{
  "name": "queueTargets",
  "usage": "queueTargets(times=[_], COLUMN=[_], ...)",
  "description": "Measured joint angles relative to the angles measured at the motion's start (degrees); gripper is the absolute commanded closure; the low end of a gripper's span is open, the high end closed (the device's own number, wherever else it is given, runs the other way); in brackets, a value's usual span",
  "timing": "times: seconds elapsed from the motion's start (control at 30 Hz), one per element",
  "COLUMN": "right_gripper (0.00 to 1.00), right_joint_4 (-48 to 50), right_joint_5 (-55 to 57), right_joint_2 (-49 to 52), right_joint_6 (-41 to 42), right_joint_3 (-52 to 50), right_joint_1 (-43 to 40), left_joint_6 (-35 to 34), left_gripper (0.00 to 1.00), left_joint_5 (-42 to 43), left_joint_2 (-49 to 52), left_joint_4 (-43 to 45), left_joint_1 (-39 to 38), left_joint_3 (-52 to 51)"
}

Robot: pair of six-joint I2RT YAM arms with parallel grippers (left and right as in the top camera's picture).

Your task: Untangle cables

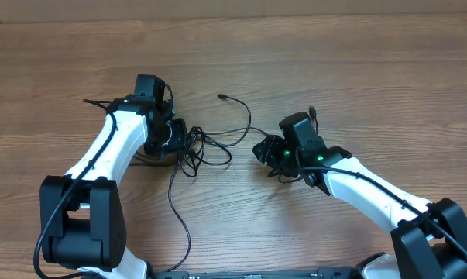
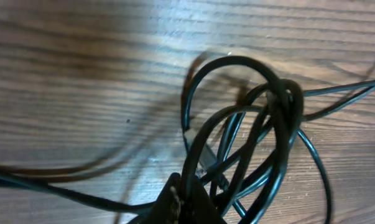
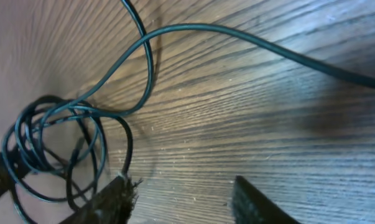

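**Left arm pinches cable tangle while right stands open**

On a wood-grain table (image 1: 334,54), the cables (image 1: 202,151) lie bunched in a small black tangle between two white robot arms. The left gripper (image 1: 179,142) sits at the tangle's left edge. Its fingers (image 2: 175,202) are pressed together on several strands. In the left wrist view, loops rise from that pinch and crowd into a knot (image 2: 285,102) just above the wood.

The right gripper (image 1: 262,151) waits to the right of the tangle, near it but apart from the main bunch. Its fingers (image 3: 115,199) are partly open, with only bare wood grain between them, and they hold nothing. A loose cable end (image 3: 125,169) comes down just beside one of those fingers; whether the two touch cannot be told.

Several strands leave the tangle. One arcs off to the far right and ends in a small plug (image 1: 221,97). A second trails from the tangle toward the table's near edge. A third runs out to the left, passing behind the left arm.
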Motion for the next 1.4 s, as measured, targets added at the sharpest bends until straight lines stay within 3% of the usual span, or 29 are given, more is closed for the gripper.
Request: queueTargets(times=[0.3,0.47,0.53,0.6,0.63,0.67,0.77,0.83,1.0,1.03,1.1,1.2,1.4], right_gripper=[0.44,0.44,0.44,0.44,0.44,0.44,0.44,0.44,0.69,0.73,0.79,0.96,0.96], right_joint_4=[1.44,7.21,9.94,12.35,13.55,14.60,18.08,19.76,20.98,20.98,21.03,21.07,21.73], right_joint_5=[-4.07,-2.99,-2.43,-1.42,-1.16,-1.01,-0.11,0.07,0.46,0.44,0.42,0.46,-0.74], right_joint_2=[0.00,0.90,2.12,4.11,5.29,6.43,10.86,12.79,13.42,13.42,13.42,13.44,13.51], right_joint_6=[5.14,9.55,10.84,12.17,12.74,13.05,13.94,14.21,14.97,14.69,14.71,14.91,11.23], right_joint_3=[0.00,0.00,0.00,0.00,0.00,0.00,0.00,0.00,0.00,0.00,0.00,0.00,0.00], right_joint_1=[1.81,6.64,8.41,9.86,10.19,10.36,10.45,10.45,10.45,10.45,10.45,10.45,10.43], left_joint_6=[0.44,1.49,2.12,3.04,3.19,3.43,3.54,3.54,3.69,3.82,4.13,4.94,6.25], left_gripper=[0.96,0.93,0.67,0.30,0.21,0.22,0.53,0.54,0.61,0.67,0.93,0.96,0.96], left_joint_5=[0.68,0.66,0.70,0.68,0.68,0.66,0.63,0.63,0.90,1.07,1.31,1.60,1.73], left_joint_2=[0.00,0.00,0.00,0.00,0.00,0.00,0.00,0.00,0.00,0.00,0.00,0.02,0.15], left_joint_4=[0.96,0.92,0.90,0.79,0.76,0.76,0.76,0.76,0.28,0.28,0.00,-2.43,-7.85], left_joint_1=[0.00,-0.26,-0.37,-0.63,-0.63,-0.66,-0.72,-0.74,-0.72,-0.72,-0.72,-0.72,-0.72], left_joint_3=[0.00,0.00,0.00,0.00,0.00,0.00,0.00,0.00,0.00,0.00,0.02,0.83,7.17])
